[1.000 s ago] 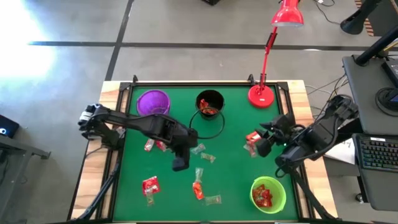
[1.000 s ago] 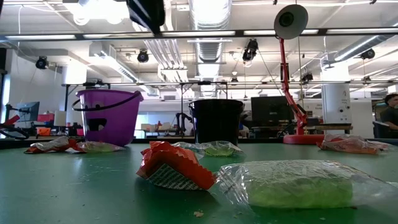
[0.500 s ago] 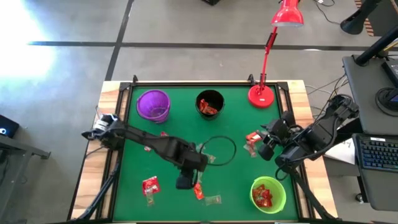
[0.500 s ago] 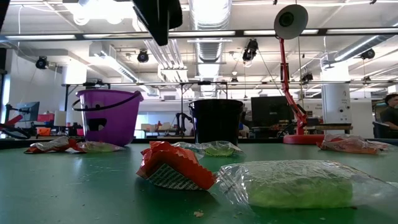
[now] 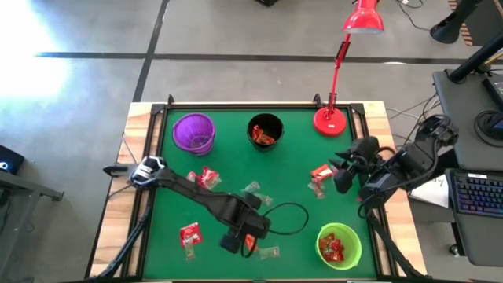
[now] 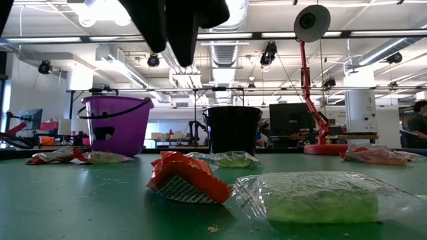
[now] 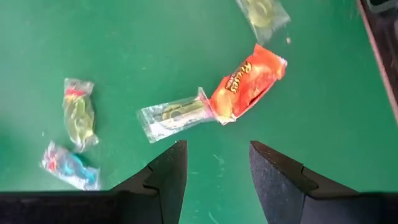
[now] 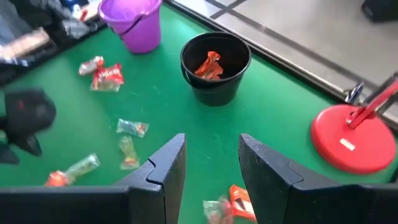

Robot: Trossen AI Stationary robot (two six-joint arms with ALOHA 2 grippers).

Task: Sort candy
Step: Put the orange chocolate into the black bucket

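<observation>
Wrapped candy lies scattered on the green table (image 5: 291, 157). An orange-red sweet (image 7: 249, 81) lies end to end with a clear green one (image 7: 174, 118). My left gripper (image 7: 214, 180) hangs open above them, pointing down near the table's front (image 5: 238, 242), touching nothing. In the low view it shows at the top (image 6: 177, 27), above the orange-red sweet (image 6: 187, 177). My right gripper (image 8: 208, 174) is open and empty, raised at the table's right side (image 5: 339, 177) beside two sweets (image 5: 318, 173).
A purple cup (image 5: 194, 132) and a black cup (image 5: 265, 131) holding an orange sweet stand at the back. A green cup (image 5: 339, 245) with red sweets is at the front right. A red lamp's base (image 5: 330, 120) stands back right. More sweets (image 5: 189, 233) (image 5: 208, 178) lie on the left.
My left gripper has gone from the table's middle toward the near edge and down, rolling about its own axis, and now hangs over the orange-red sweet. The candy has not moved.
</observation>
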